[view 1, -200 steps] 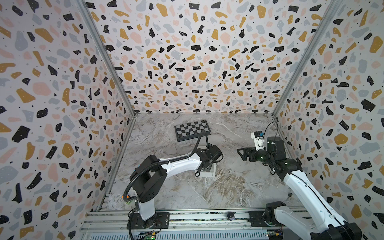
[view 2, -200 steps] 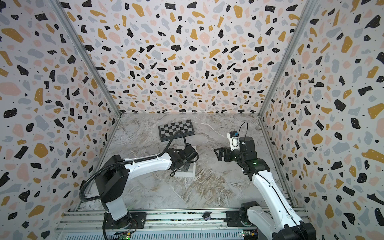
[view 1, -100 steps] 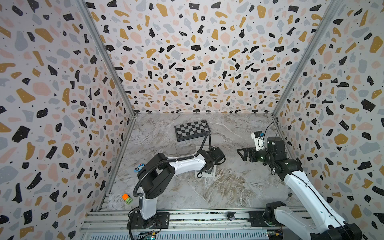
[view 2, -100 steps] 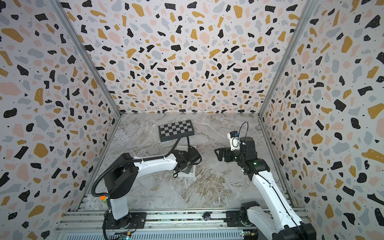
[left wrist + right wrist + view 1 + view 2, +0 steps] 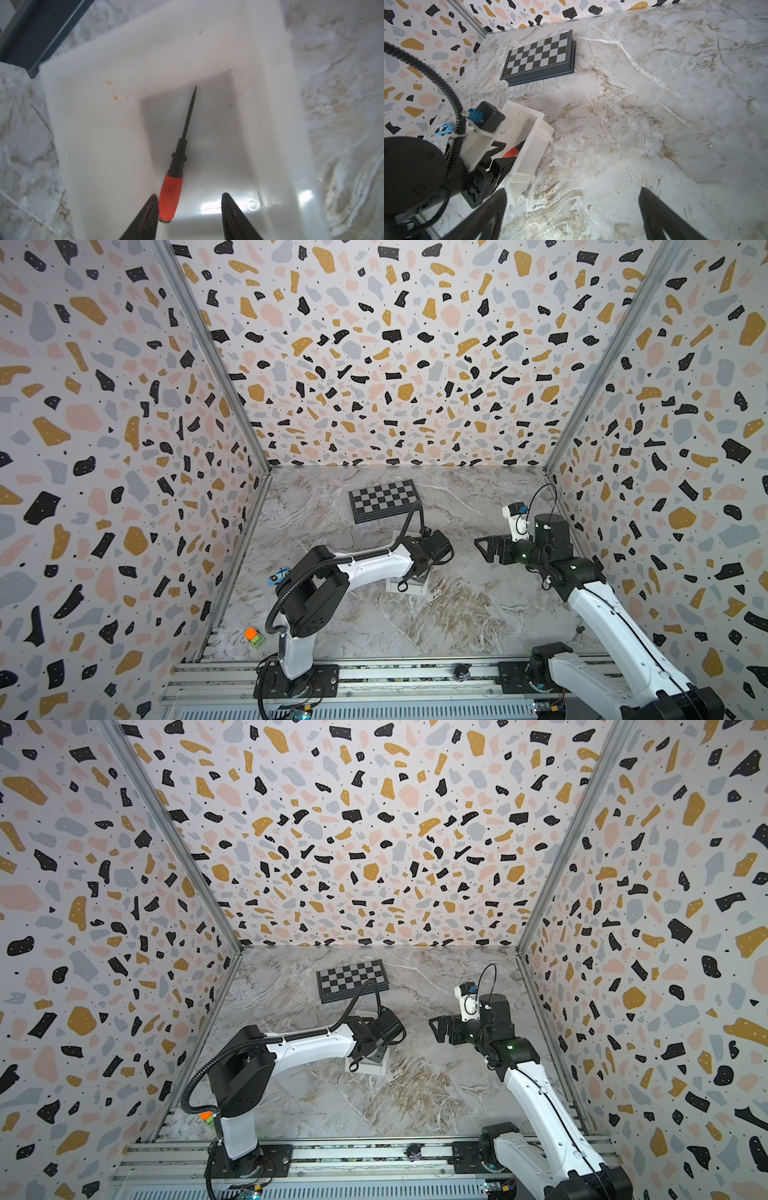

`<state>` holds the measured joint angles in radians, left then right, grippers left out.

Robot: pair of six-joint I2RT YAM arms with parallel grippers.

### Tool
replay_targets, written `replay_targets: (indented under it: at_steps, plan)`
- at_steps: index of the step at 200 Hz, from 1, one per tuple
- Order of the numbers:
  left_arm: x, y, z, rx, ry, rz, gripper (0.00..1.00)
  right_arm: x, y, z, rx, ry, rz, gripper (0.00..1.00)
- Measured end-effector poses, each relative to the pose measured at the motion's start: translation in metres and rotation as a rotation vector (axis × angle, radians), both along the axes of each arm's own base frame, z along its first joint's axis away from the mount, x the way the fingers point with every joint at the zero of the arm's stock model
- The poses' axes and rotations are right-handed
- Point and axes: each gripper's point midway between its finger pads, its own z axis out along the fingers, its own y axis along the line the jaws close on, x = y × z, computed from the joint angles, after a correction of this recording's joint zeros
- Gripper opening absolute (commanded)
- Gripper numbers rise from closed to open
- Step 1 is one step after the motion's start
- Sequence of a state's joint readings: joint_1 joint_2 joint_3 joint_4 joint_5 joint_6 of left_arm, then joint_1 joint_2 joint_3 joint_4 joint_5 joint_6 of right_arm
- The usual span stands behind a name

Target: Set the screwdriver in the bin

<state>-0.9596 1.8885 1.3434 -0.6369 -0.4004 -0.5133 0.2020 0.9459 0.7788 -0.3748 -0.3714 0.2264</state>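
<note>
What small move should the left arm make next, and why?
Probably lift the left gripper straight up, clear of the bin. Its fingers stand apart, and the screwdriver already lies inside the bin beside one finger, so it looks released.

red-handled screwdriver inside the shallow white bin.

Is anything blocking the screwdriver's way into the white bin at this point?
Nothing visible does. The screwdriver is already inside the walls of the bin, over its grey floor. Its handle is beside one finger of the left gripper, whose jaws stand apart. Whether it rests on the floor I cannot tell.
</note>
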Motion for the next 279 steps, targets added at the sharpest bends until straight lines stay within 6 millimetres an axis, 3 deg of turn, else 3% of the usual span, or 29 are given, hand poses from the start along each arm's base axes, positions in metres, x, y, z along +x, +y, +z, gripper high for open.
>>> replay_targets:
  at_steps: [33,66,89,118,138,174,211,244,279]
  plan:
    - [0.011,-0.016,0.039,-0.077,-0.055,0.000,0.52,-0.002,0.000,0.000,-0.001,0.002,0.000,0.99]
    - [0.023,-0.025,0.104,-0.182,-0.160,0.005,0.58,-0.003,-0.001,0.000,-0.002,0.006,-0.001,0.99]
    - [0.027,-0.016,0.152,-0.230,-0.266,0.019,0.64,-0.002,-0.001,0.008,-0.001,-0.002,-0.001,0.99]
    - [0.031,0.006,0.194,-0.272,-0.370,0.049,0.71,0.001,-0.001,0.022,0.000,-0.031,-0.008,0.99]
    - [0.037,0.031,0.213,-0.307,-0.425,0.084,0.80,0.003,-0.002,0.027,-0.002,-0.045,-0.016,0.99]
    - [0.043,0.096,0.236,-0.329,-0.531,0.189,1.00,0.005,-0.002,0.028,-0.021,-0.055,-0.039,0.99]
    - [0.035,0.154,0.257,-0.357,-0.660,0.275,1.00,0.009,0.025,0.024,-0.090,-0.068,-0.007,0.99]
    - [0.025,0.201,0.258,-0.355,-0.748,0.346,1.00,0.019,0.049,0.017,-0.154,-0.082,0.010,0.99]
    - [0.017,0.236,0.256,-0.351,-0.823,0.411,1.00,0.025,0.067,0.009,-0.187,-0.106,0.017,0.99]
